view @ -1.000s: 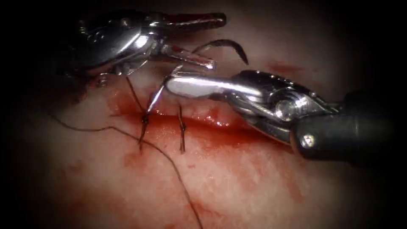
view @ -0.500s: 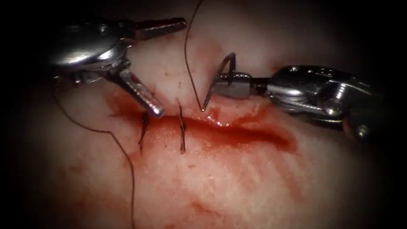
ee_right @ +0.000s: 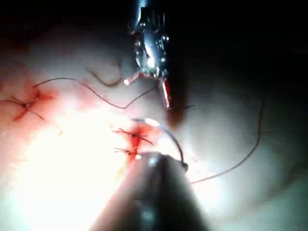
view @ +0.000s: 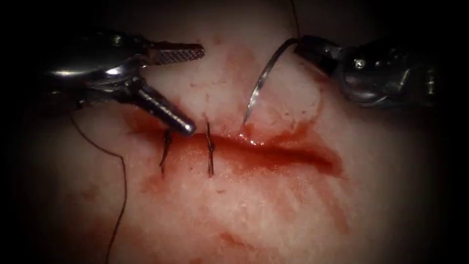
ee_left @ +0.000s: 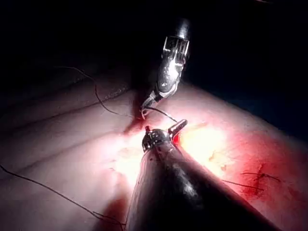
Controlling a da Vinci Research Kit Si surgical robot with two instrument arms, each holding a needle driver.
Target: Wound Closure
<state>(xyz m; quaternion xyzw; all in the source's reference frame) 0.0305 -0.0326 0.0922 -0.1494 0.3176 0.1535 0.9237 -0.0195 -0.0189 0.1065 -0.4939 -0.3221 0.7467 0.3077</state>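
Observation:
My right tool (view: 300,45) is shut on the rear end of the curved needle (view: 261,83), up and to the right of the cut (view: 283,154). The needle hangs down, and its tip is at the far lip of the cut, just right of the two stitches. I cannot tell if the tip is in the tissue (view: 273,215). My left tool (view: 196,89) stands open and holds nothing; its lower jaw's tip rests by the left stitch (view: 165,146). The thread (view: 119,186) trails down the left side. In the right wrist view the needle (ee_right: 171,134) arcs off my right tool.
A second stitch (view: 210,149) crosses the cut right of the first. Red fluid (view: 254,146) pools along the cut and stains the tissue below it. In the left wrist view an older stitch (ee_left: 262,177) lies apart from the tools.
The right tool took the needle beside the left tool, then rose up and right; the needle now hangs with its tip at the cut. The left tool let go and stays open.

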